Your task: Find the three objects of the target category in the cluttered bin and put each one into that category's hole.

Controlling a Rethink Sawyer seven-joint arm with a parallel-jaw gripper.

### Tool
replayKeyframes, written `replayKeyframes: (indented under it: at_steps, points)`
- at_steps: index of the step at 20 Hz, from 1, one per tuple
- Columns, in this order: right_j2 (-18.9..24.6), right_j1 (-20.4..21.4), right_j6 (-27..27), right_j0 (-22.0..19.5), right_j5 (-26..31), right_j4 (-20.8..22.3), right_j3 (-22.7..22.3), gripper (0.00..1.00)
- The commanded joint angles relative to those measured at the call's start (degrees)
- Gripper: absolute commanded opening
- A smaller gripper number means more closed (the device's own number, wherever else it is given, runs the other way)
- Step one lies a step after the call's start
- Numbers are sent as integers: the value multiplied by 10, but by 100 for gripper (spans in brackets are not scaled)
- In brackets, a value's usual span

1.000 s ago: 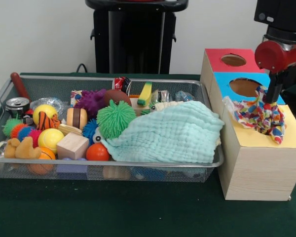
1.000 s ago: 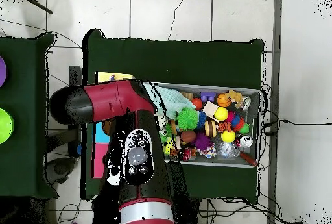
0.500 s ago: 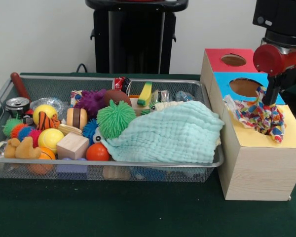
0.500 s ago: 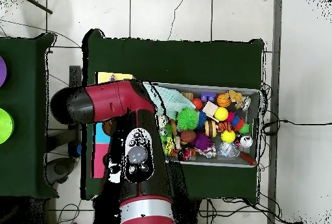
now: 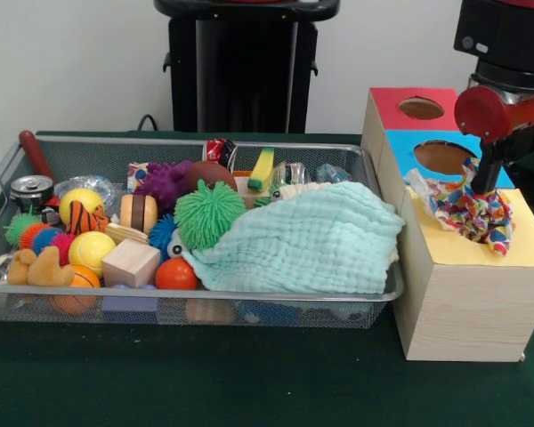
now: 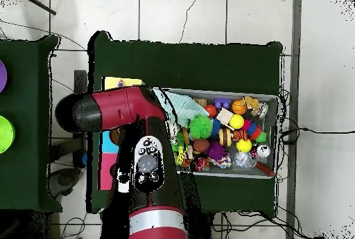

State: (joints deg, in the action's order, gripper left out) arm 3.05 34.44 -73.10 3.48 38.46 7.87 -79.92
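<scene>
A dark green table (image 5: 249, 382) was seen before a pale wall. On the yellow-topped box (image 5: 467, 294), a confetti-print wrapper (image 5: 467, 209) was draped over the spot where its hole would be, the opening itself hidden. The gripper (image 5: 488, 182) was poised at the wrapper's top; whether it was pinching could not be told. Left of the box, the wire bin (image 5: 249, 302) was crowded with toys beneath a mint quilted cloth (image 5: 303, 245).

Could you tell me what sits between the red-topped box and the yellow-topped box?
The blue-topped box sits between the red-topped box and the yellow-topped box, in one touching row; the front view shows it.
</scene>
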Motion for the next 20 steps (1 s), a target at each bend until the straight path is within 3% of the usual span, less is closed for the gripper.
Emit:
replayKeyframes:
  at_steps: [1,11,20]
  points:
    - [21,-46,-84,-8,-43,14,-17,0]
    - [21,-61,-89,-6,-82,16,-12,0]
    - [9,-100,-88,-2,-123,27,4,0]
